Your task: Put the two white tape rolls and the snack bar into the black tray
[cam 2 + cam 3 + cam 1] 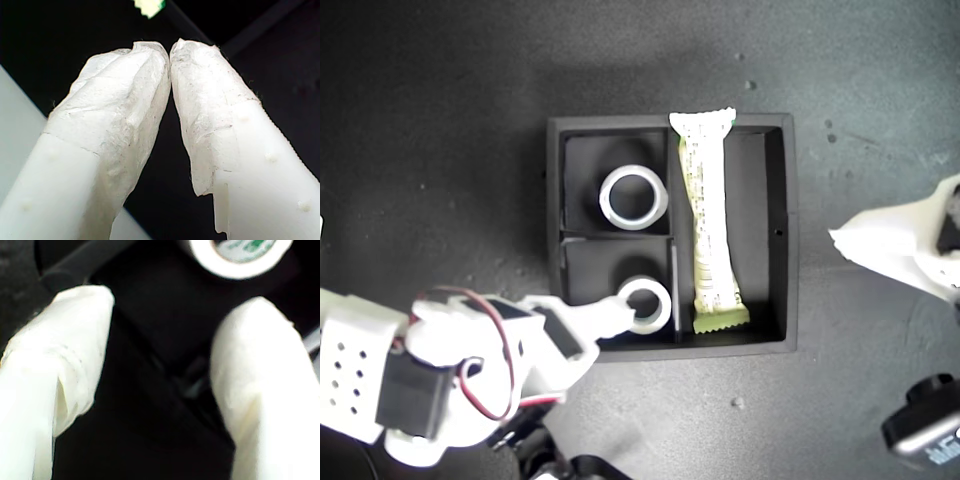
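Observation:
The black tray [789,230] lies in the middle of the exterior view. The larger white tape roll [605,198] sits in its far small compartment and the smaller roll [661,318] in the near small compartment. The snack bar [708,225] lies in the long compartment, its far end resting on the rim. My second gripper [605,335] is open at the tray's near corner, one fingertip touching the smaller roll [240,267], which lies just ahead of the open gripper [170,300]. My first gripper [170,47] is shut on nothing, off the tray on the exterior view's right [835,237]. A snack bar end [149,6] shows beyond it.
A black rounded device [925,425] sits at the exterior view's lower right corner. The second arm's white body and red wires [490,350] fill the exterior view's lower left. Dark matte tabletop [440,120] surrounds the tray.

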Robot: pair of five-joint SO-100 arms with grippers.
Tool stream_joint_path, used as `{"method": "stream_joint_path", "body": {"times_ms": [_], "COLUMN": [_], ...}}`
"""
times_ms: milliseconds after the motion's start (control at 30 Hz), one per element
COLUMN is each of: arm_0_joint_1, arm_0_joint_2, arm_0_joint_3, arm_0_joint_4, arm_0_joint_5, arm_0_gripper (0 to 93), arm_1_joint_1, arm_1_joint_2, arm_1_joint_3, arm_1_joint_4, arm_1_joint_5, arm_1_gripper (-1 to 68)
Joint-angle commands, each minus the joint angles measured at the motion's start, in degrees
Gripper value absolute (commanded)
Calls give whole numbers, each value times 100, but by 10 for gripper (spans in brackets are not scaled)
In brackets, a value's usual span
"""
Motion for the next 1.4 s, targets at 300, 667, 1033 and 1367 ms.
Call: {"method": "stream_joint_path", "body": {"times_ms": [300, 667, 1033, 1367], "arm_0_joint_1": [-1230, -1125, -1020, -1028], "arm_0_joint_2": [6346, 10028, 10424, 10424], "arm_0_joint_3": [5115, 8701, 9650, 10046], "arm_0_joint_4": [-176, -650, -501, 765], "arm_0_joint_5": [-422, -826, -1072, -1828], "arm_0_gripper": [1, 1, 1, 9], "arm_1_joint_1": [773, 809, 571, 79], "arm_1_joint_2": [4166, 9176, 12349, 12349], "arm_1_joint_3": [6117, 12683, 15970, 16198], "arm_1_joint_4": [-1046, -3595, -3744, -2839], "arm_1_joint_5": [2865, 3595, 3076, 4061], "arm_1_gripper": [-5, -6, -6, 0]}}
